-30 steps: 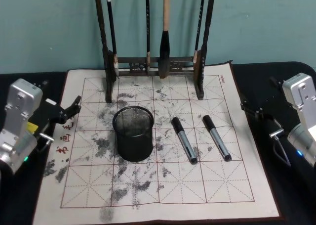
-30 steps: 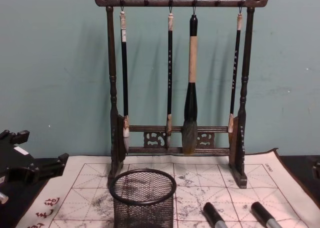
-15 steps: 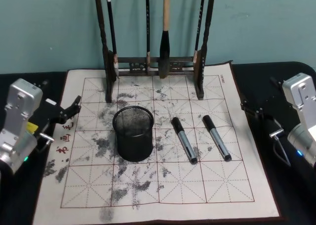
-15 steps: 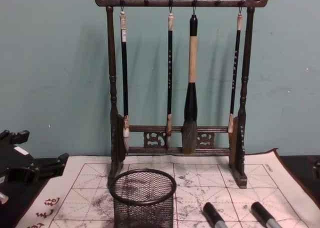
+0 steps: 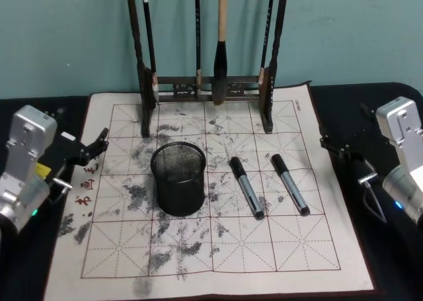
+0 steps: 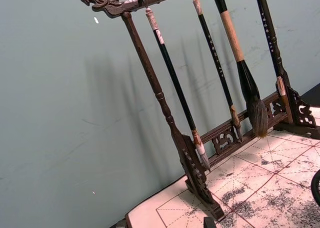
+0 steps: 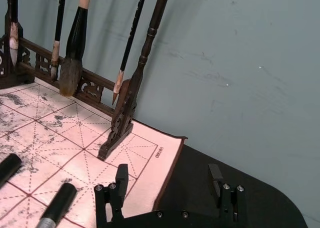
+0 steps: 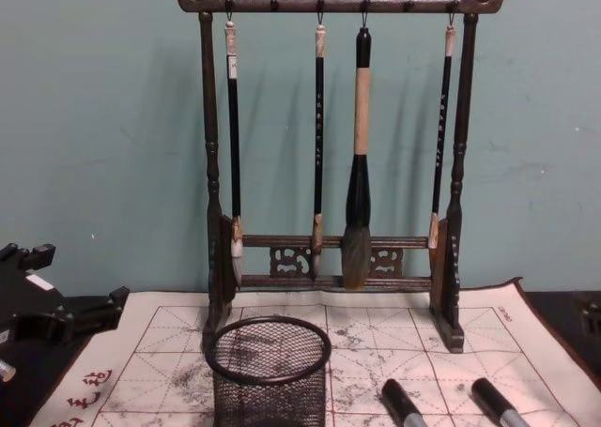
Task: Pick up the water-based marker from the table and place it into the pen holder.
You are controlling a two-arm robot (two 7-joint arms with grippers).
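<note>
Two water-based markers with black caps and grey barrels lie side by side on the mat, one [image 5: 246, 187] just right of the pen holder [image 5: 178, 177], the other [image 5: 290, 184] further right. The pen holder is a black mesh cup standing upright with nothing seen inside it. My right gripper [image 5: 344, 124] hovers open over the black table [image 5: 370, 96] at the mat's right edge, well clear of the markers; in the right wrist view its fingers [image 7: 120, 188] stand wide apart, the nearer marker [image 7: 59, 203] off to their left. My left gripper [image 5: 82, 122] is open at the mat's left edge.
A tall dark wooden brush rack [image 5: 208, 83] with several hanging brushes stands at the back of the ink-stained mat [image 5: 198, 261], behind the holder. A teal wall closes the back. Bare mat lies in front of the holder and the markers.
My right arm has edged slightly left, toward the mat. The markers, the pen holder and the left arm have not moved.
</note>
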